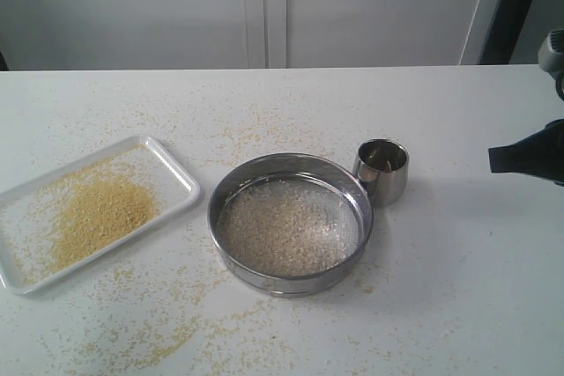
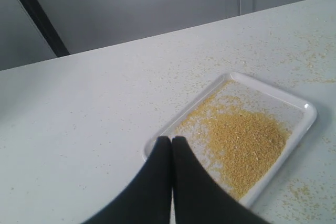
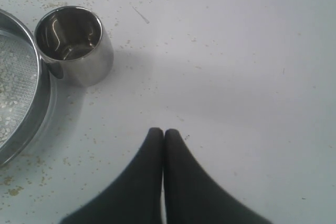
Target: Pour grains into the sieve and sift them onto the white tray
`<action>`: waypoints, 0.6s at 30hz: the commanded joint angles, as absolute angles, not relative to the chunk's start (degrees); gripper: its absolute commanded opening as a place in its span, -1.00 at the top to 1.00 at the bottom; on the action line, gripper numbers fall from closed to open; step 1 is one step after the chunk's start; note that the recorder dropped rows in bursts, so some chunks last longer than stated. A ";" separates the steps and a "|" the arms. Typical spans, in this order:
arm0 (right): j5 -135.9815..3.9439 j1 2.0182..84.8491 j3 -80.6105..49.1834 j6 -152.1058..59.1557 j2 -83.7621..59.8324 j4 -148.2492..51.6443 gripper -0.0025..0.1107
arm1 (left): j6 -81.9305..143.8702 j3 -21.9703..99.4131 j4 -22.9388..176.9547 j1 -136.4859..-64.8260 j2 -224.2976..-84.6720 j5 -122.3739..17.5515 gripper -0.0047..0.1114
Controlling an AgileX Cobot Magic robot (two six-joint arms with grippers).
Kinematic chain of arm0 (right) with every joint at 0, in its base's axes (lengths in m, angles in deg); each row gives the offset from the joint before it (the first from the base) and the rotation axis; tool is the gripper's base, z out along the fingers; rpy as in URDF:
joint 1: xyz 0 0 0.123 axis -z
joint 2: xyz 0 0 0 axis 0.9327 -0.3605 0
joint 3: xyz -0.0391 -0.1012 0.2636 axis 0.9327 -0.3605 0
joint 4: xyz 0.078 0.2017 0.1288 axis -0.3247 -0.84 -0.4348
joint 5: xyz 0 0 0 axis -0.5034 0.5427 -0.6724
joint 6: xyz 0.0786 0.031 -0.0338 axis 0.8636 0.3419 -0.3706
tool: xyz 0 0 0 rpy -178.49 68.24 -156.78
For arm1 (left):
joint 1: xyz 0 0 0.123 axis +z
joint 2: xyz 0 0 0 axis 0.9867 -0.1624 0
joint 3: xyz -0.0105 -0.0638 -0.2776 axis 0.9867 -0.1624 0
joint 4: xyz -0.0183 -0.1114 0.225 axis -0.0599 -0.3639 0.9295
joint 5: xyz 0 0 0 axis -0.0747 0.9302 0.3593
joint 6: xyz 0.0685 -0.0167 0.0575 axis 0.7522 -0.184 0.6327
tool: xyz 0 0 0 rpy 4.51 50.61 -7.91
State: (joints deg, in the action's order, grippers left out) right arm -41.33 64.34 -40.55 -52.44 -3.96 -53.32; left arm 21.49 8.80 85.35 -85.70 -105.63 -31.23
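2 heaps of grains [image 1: 97, 213]: fine yellow on tray [image 1: 167, 175], paler (coarser) in sieve [image 1: 291, 283]. Cup [image 1: 383, 173] just beside sieve. Left gripper [image 2: 171, 139], right gripper [image 3: 160, 131]: jaws together, empty.

High exterior and closer left wrist cameras share the white tray [image 1: 179, 175].

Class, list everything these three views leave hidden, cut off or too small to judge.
- Exterior view: the frame edge cuts off the left end of the white tray; the left gripper is out of frame.
- Left wrist view: the left gripper hides the tray's near corner.
- Right wrist view: the frame edge cuts off most of the sieve.
- Exterior view: the grains cover the sieve's bottom, hiding whatever lies under it.
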 commanded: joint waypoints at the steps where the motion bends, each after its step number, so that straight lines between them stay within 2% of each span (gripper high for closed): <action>1: -42.00 64.44 -40.76 -52.25 -3.65 -53.03 0.96 | 20.83 6.82 84.31 -84.01 -102.70 -31.83 0.92; 18: -42.00 64.44 -40.76 -52.02 -3.65 -53.03 0.96 | 21.00 6.58 82.25 -84.01 -102.37 -31.34 0.92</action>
State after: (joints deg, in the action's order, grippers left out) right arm -41.33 64.34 -40.55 -52.34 -3.96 -53.32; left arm 21.40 6.73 83.23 -84.12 -102.82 -31.45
